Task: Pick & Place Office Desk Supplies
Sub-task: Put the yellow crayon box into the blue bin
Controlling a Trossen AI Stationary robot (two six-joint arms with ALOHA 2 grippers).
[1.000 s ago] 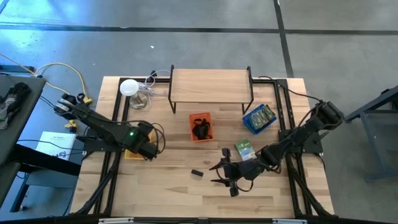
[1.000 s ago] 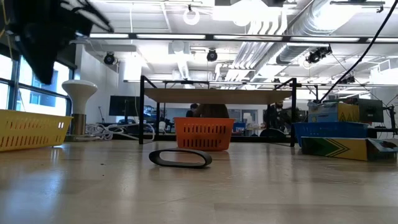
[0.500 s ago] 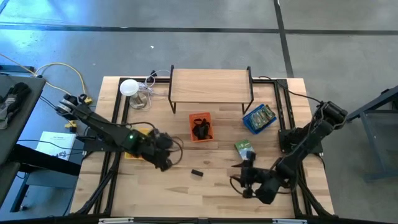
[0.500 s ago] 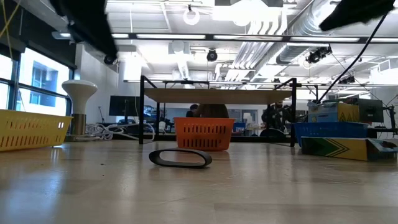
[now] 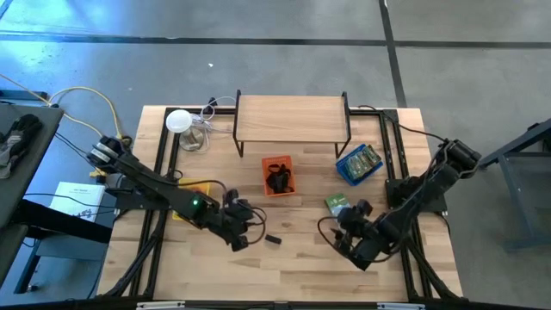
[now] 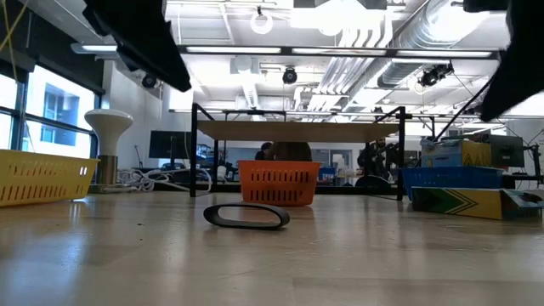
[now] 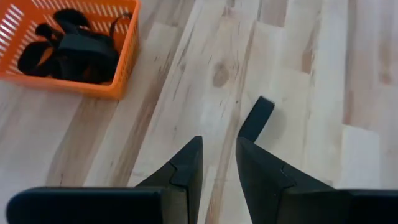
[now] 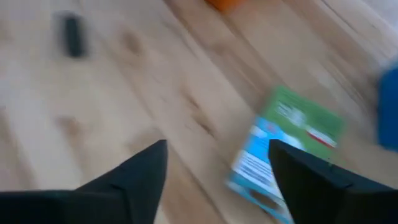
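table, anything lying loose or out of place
Two items lie loose on the bare table: a black clip in front of the orange tray, and a green packet near the blue tray.

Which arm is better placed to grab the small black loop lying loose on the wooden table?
Left. The left tool hovers right beside the small black loop, fingers narrowly parted and pointed at it. The right tool sits open by the green-and-blue packet, farther off.

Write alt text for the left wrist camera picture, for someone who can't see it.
The left gripper, its two dark fingers nearly together with only a narrow gap, points across a wooden table toward a small black clip lying just ahead. An orange basket holding black clips sits farther off to one side.
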